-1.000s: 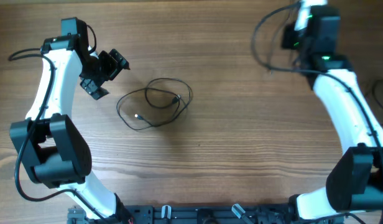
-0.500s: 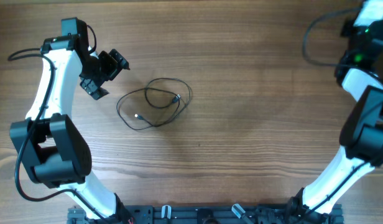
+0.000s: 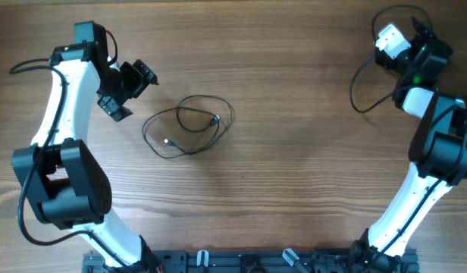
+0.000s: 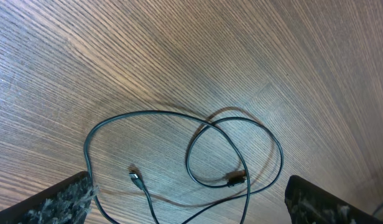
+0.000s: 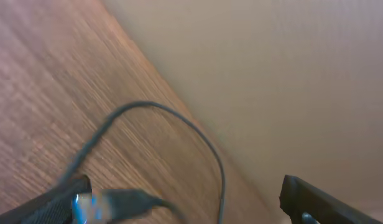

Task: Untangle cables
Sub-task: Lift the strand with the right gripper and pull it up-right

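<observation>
left gripper (image 3: 131,93) hovers, jaws spread, just beside the looped cables (image 3: 217,120). right gripper (image 5: 181,199) is spread wide too, with a blurred cord (image 5: 148,103) below it near the table (image 3: 294,152) edge.

Cut off by the lower edge of the left wrist view: the near loops of the cables (image 4: 235,180), and all but the tips of the left fingers (image 4: 51,204). Too small overhead to tell knot from mere crossing. Blurred throughout the right wrist view: a dark cord (image 5: 207,143) over the surface (image 5: 42,93), plug end smeared beside one of the right fingers (image 5: 36,211), touching or apart impossible to tell.
</observation>
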